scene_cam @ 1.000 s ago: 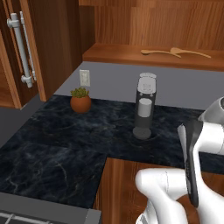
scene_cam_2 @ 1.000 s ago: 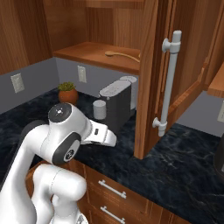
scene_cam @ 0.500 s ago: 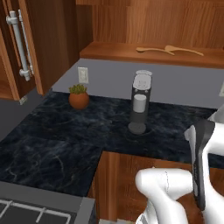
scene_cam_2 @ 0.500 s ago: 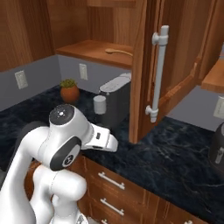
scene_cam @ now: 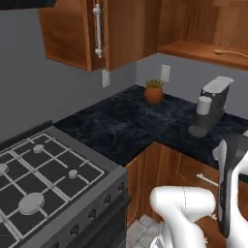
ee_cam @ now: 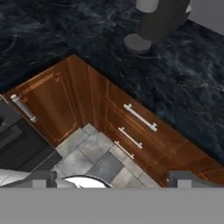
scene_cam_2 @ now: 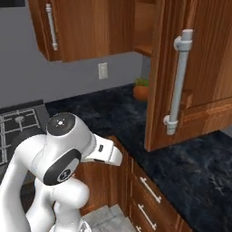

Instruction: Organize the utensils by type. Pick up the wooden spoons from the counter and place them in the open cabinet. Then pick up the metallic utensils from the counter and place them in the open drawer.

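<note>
One slim wooden spoon (scene_cam: 232, 52) lies on the shelf of the open cabinet (scene_cam: 193, 48), at the upper right of the left base view. That cabinet's door with its silver bar handle (scene_cam_2: 179, 86) hangs open over the black counter (scene_cam_2: 190, 167). My gripper (ee_cam: 112, 177) is open and holds nothing. It looks down on the counter (ee_cam: 183, 74) corner and the base cabinets. Its fingertips (ee_cam: 41, 176) stand far apart above the floor tiles. The metallic utensils and the open drawer are out of view; the drawer fronts (ee_cam: 140, 127) below the counter sit flush.
A grey coffee machine (scene_cam: 213, 104) stands on the counter, a potted plant (scene_cam: 153, 92) at the back by a wall outlet (scene_cam: 165, 73). A gas stove (scene_cam: 43, 179) adjoins the counter's left end. A second wall cabinet (scene_cam: 77, 34) hangs above the counter beside it.
The whole picture has shifted: the base has turned and backed off. The stove has come into view, and the coffee machine and cabinet shelf sit farther right. The gripper stays open.
</note>
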